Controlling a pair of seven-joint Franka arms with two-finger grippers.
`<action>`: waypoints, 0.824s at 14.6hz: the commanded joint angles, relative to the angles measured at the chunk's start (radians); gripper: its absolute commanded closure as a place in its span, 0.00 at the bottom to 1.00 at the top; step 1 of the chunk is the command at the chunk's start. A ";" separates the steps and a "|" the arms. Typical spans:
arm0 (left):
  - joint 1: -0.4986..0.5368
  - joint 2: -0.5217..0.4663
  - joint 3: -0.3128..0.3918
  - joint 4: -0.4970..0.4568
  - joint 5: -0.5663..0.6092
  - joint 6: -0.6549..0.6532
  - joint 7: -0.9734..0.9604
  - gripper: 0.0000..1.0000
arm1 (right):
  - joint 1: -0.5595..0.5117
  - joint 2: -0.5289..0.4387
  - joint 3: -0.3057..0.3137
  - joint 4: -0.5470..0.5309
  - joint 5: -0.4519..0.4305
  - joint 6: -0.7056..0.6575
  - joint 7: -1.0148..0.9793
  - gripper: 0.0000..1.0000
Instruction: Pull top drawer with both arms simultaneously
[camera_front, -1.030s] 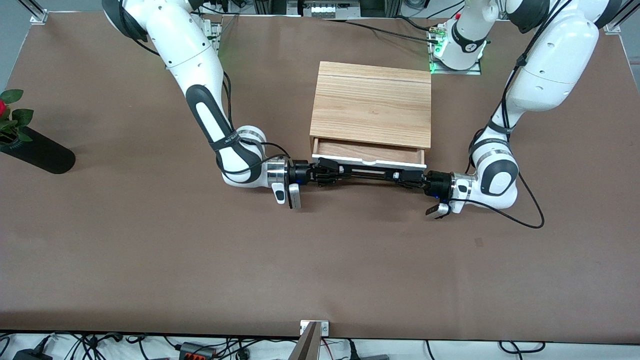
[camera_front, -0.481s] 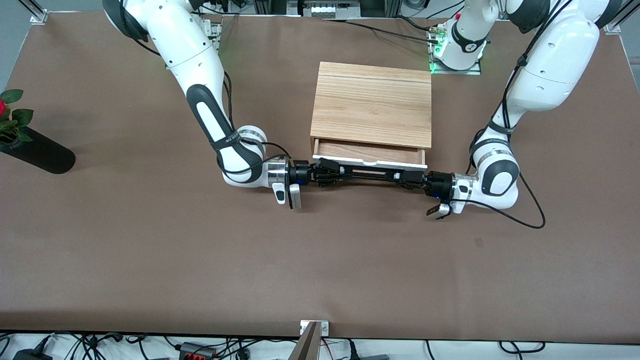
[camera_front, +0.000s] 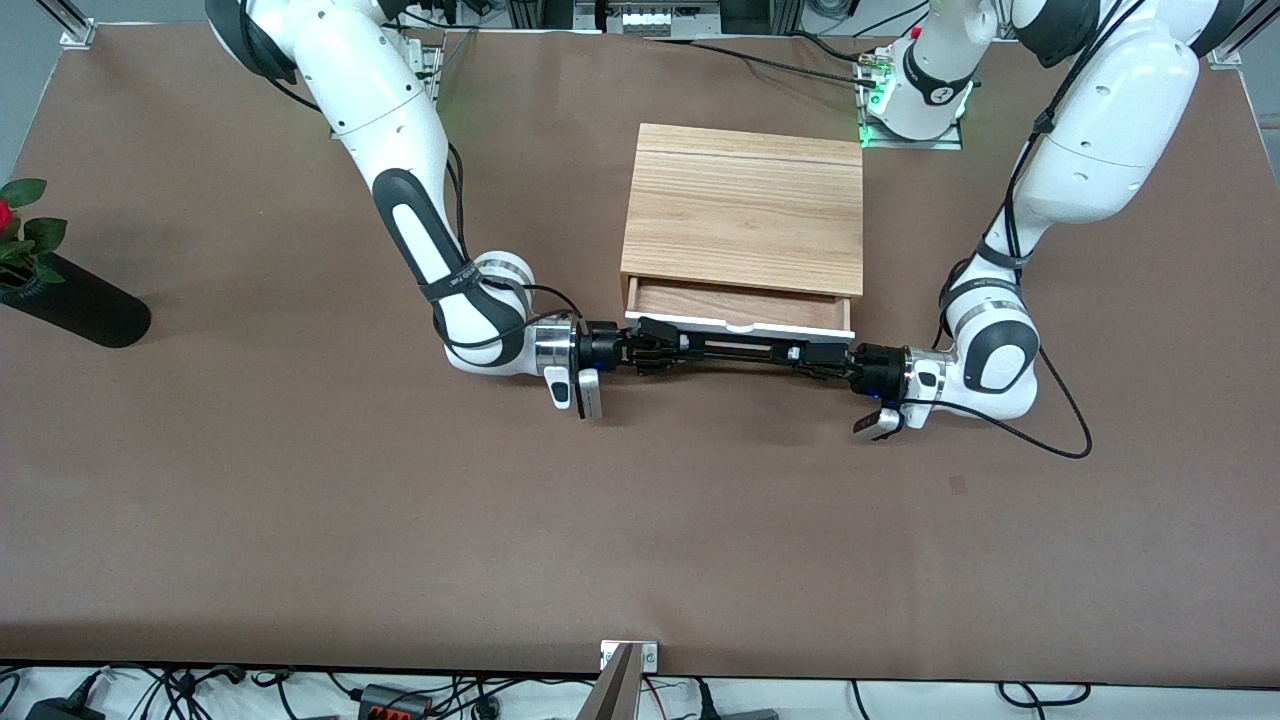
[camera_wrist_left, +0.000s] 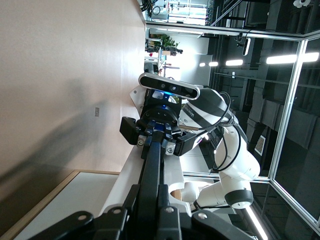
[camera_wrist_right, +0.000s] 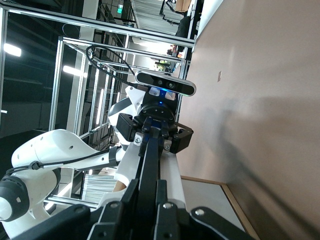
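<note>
The top drawer (camera_front: 736, 303) of the light wood cabinet (camera_front: 742, 208) stands partly out, its reddish-brown inside showing above its white front panel (camera_front: 740, 324). Its long black bar handle (camera_front: 738, 347) runs along the front. My right gripper (camera_front: 655, 345) is shut on the handle's end toward the right arm's end of the table. My left gripper (camera_front: 815, 357) is shut on the handle's other end. In the left wrist view the fingers (camera_wrist_left: 131, 197) clamp the bar (camera_wrist_left: 150, 175). In the right wrist view the fingers (camera_wrist_right: 131, 192) clamp the bar (camera_wrist_right: 148, 165).
A black vase (camera_front: 72, 300) with a red flower lies near the table's edge at the right arm's end. A black cable (camera_front: 1050, 440) loops on the brown table (camera_front: 640, 520) beside the left wrist.
The drawer and both grippers have barely moved; the right wrist has shifted very slightly.
</note>
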 joint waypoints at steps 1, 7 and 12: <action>0.052 0.000 0.018 0.098 -0.030 -0.031 -0.083 0.99 | -0.014 -0.014 -0.012 -0.019 0.000 -0.019 -0.001 1.00; 0.058 0.009 0.018 0.109 -0.030 -0.031 -0.077 0.99 | -0.012 -0.014 -0.012 -0.019 -0.001 -0.019 -0.005 0.94; 0.052 0.012 0.018 0.107 -0.029 -0.026 -0.066 0.00 | -0.012 -0.014 -0.012 -0.019 -0.001 -0.019 -0.005 0.93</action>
